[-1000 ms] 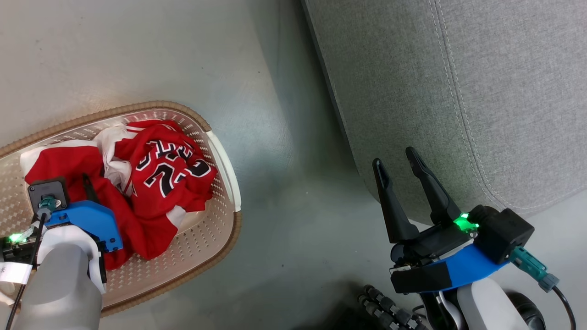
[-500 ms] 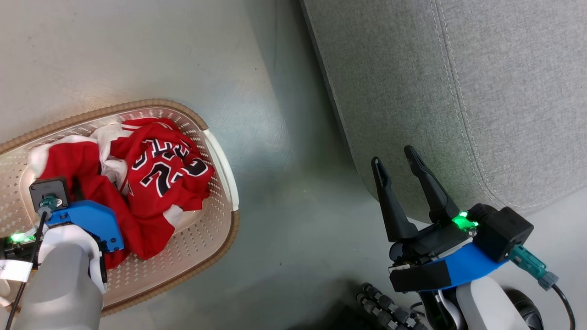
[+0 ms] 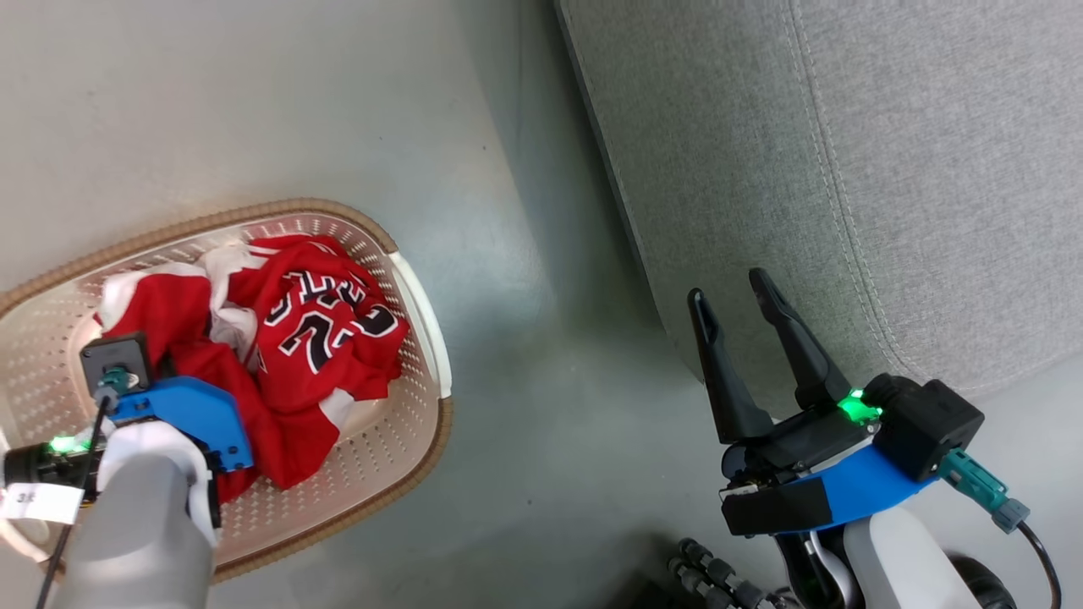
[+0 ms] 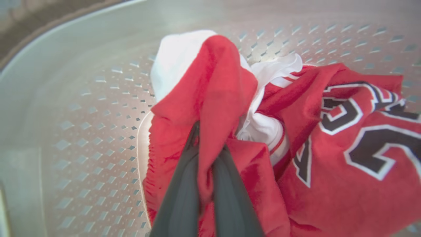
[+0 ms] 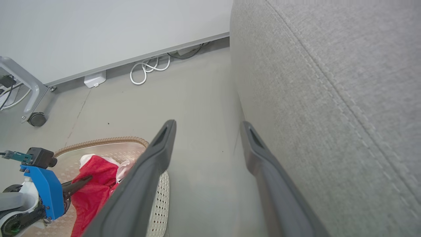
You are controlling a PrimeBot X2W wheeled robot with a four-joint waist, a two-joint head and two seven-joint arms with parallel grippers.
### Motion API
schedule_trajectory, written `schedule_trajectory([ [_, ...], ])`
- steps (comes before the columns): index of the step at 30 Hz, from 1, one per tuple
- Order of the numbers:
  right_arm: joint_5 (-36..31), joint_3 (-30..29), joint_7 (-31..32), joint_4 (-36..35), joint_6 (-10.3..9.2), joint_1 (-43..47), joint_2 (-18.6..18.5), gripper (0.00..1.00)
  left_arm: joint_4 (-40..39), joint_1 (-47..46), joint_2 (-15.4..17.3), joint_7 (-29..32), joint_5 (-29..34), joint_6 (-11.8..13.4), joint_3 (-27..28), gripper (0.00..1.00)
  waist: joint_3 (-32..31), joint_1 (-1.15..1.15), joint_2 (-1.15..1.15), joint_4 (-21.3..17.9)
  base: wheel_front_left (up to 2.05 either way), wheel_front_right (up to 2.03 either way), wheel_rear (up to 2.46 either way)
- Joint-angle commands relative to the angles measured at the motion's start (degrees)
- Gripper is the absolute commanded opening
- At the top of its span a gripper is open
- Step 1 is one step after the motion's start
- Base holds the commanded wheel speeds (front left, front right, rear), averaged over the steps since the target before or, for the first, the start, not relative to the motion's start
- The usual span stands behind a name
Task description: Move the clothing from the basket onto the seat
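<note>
The basket (image 3: 279, 208), oval and cream with a brown rim, stands on the floor at the left and holds the clothing. A plain red garment with white trim (image 3: 161, 309) lies beside a red jersey with black-and-white lettering (image 3: 330, 330). My left gripper (image 4: 209, 141) is down inside the basket (image 4: 82, 98), shut on a raised fold of the plain red garment (image 4: 220, 82); the jersey (image 4: 355, 148) lies to its right. My right gripper (image 3: 726, 288) hangs open and empty against the front edge of the light-grey seat (image 3: 846, 169).
Grey floor separates the basket from the seat (image 5: 329, 98). Along the far wall lie a looped white cable (image 5: 148, 67) and a small white box (image 5: 94, 80), with a castor of a metal frame (image 5: 36, 118) at the left. A ribbed black hose (image 3: 719, 579) sits by my right arm.
My left gripper has closed on the plain red garment, and the cloth has bunched up towards it. The head camera shifted slightly. The right arm has stayed put.
</note>
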Motion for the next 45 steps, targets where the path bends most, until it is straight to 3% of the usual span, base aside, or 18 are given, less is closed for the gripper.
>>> schedule_trajectory([
  [1, -0.67, -0.33, -0.23, 0.03, 0.03, -0.77, -0.06, 1.0, 0.22, -0.11, -0.41, -0.48, -0.29, -0.12, -0.28, 0.0, -0.96, 0.0, 0.0, 0.42, 0.0, 0.0, 0.0],
  [14, -5.3, -2.96, -0.23, 1.73, 0.03, 1.01, -0.09, 1.0, 2.33, 1.96, -6.56, -1.09, -0.63, -2.33, -2.82, 0.0, -11.68, 0.0, 0.0, 6.19, 0.0, 0.0, 0.0],
  [28, -11.77, -5.29, 0.25, 4.95, 0.03, 5.1, -0.12, 1.0, 0.73, 6.58, -10.88, -1.45, 3.09, -9.34, -12.65, 0.0, -27.59, 0.0, 0.0, 15.68, 0.0, 0.0, 0.0],
  [31, -12.29, -5.82, 1.15, 4.95, 0.03, 6.36, -0.11, 1.0, -2.52, 8.43, -10.87, -1.45, 0.44, -11.8, -16.08, 0.0, -30.24, 0.0, 0.0, 17.67, 0.0, 0.0, 0.0],
  [34, -12.32, -5.68, 1.91, 5.08, 0.03, 7.6, -0.1, 1.0, -5.61, 9.79, -10.89, -1.46, -2.06, -12.68, -20.84, 0.0, -32.45, 0.0, 0.0, 19.38, 0.0, 0.0, 0.0],
  [45, -11.9, -5.61, 3.9, 4.51, 0.03, 11.36, -0.1, 1.0, -15.38, 9.82, -10.85, -0.09, -10.89, -12.2, -37.73, 0.0, -39.75, 0.0, 0.0, 23.22, 0.0, 0.0, 0.0],
])
